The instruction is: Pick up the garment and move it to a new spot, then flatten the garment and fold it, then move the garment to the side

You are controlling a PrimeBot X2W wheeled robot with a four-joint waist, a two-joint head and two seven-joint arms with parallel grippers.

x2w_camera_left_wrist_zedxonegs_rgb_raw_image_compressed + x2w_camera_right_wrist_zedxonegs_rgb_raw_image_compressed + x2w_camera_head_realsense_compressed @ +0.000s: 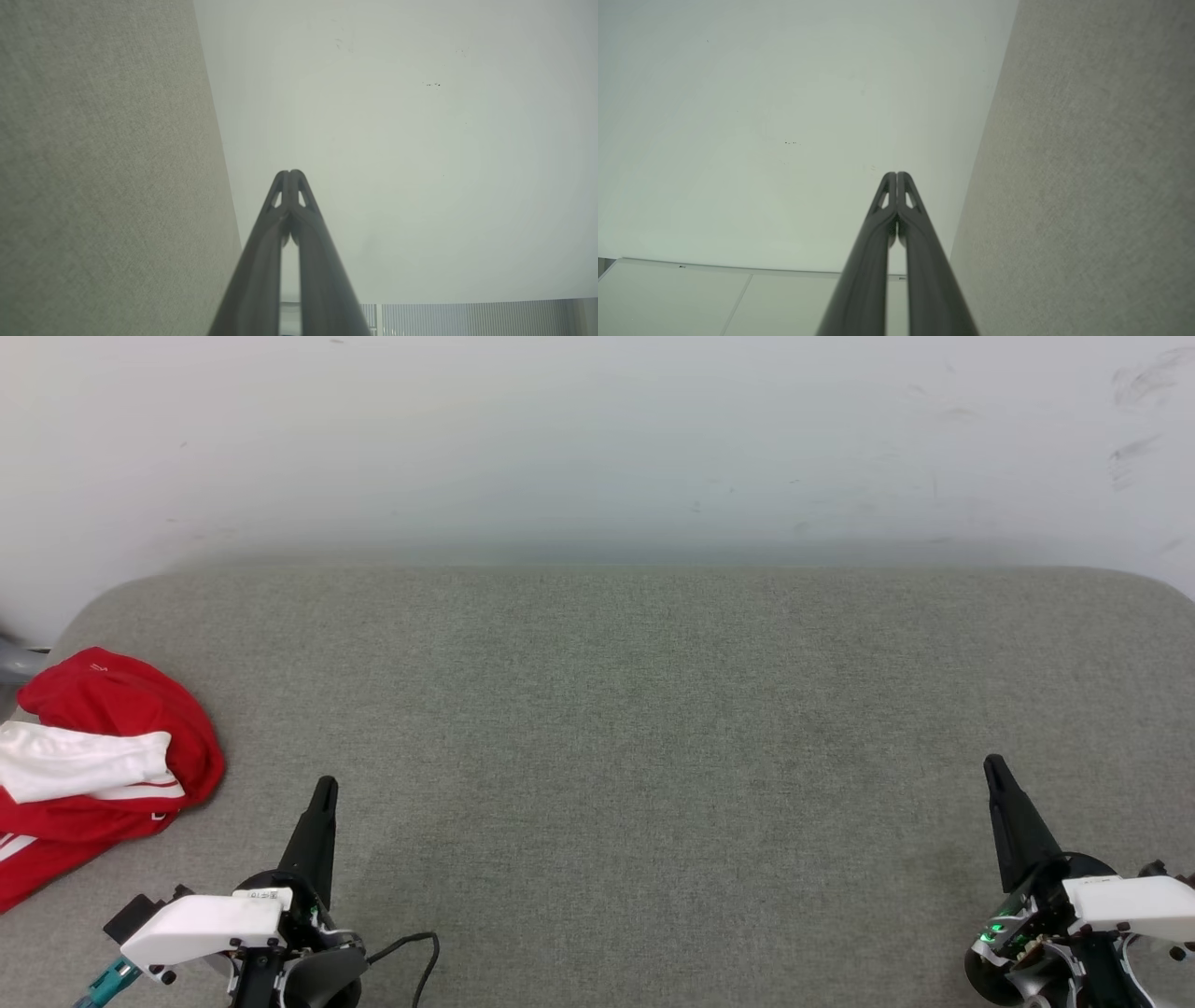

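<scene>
Garment (107, 756) crumpled, seemingly overhanging cushion (653, 709) edge, near left end effector (325, 790), closed.

Between the left gripper (324, 791) and the right gripper (992, 767), the grey padded surface (635, 728) lies open right across. The wall (597, 448) closes off its far side. The crumpled garment (103, 747) heaps at the left edge, near the left gripper.

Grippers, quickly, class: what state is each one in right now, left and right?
Left gripper: closed, holding nothing.
Right gripper: closed, holding nothing.
</scene>
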